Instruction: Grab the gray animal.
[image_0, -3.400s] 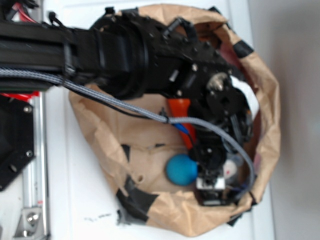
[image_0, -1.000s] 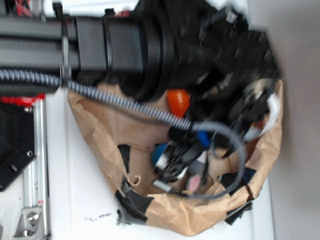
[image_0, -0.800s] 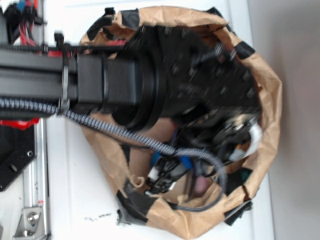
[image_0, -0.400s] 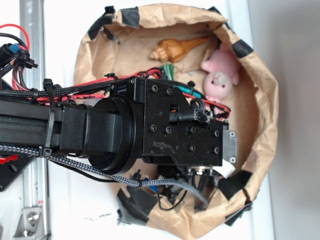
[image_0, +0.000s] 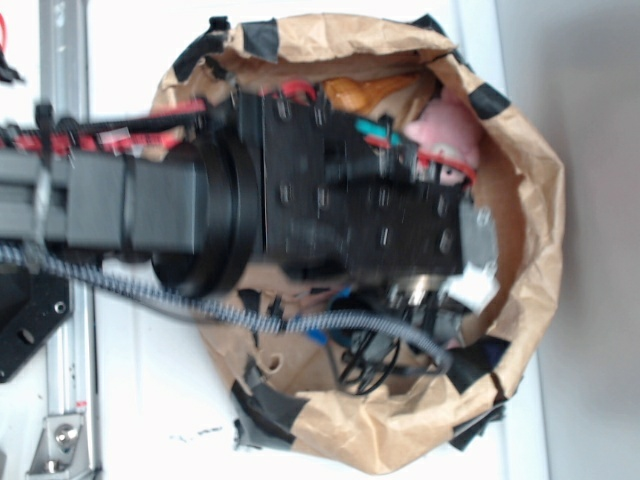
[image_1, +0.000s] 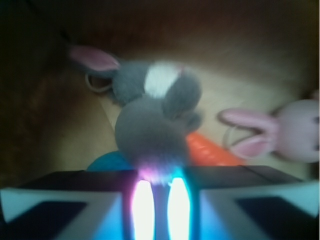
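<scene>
A black robot arm (image_0: 200, 215) reaches in from the left across a white worktop (image_0: 130, 400), its bulky wrist filling most of a brown paper bag (image_0: 530, 210) patched with black tape (image_0: 275, 405). A braided gray cable (image_0: 150, 292) runs under the arm and loops down into the bag, beside red wires (image_0: 130, 135) along the arm's upper side. In the exterior view the gripper is hidden beneath the wrist, and the gray animal cannot be made out there. A tan shell-like toy (image_0: 365, 92) peeks out above the arm near the bag's top edge, and to its right a pink bunny (image_0: 447, 130) lies against the bag's wall, partly covered by the wrist. The wrist view looks down into the bag: the gray animal (image_1: 150, 125), with a white patch on its head and a pink-lined ear (image_1: 92, 57) flung to the left, fills the centre of the frame, its lower end meeting the gripper (image_1: 155, 200) at the bottom edge. The jaws stand nearly together, their two tips (image_1: 142, 207) glowing bright with only a thin dark slit between them, and they appear to pinch the animal's lower end, though blur makes the contact hard to confirm. A blue ball (image_1: 107, 161) shows just below and left of the animal, an orange carrot-like toy (image_1: 210, 152) pokes out to its right, and the pink bunny (image_1: 285, 132) lies further right, ears pointing toward the animal, apart from it.
</scene>
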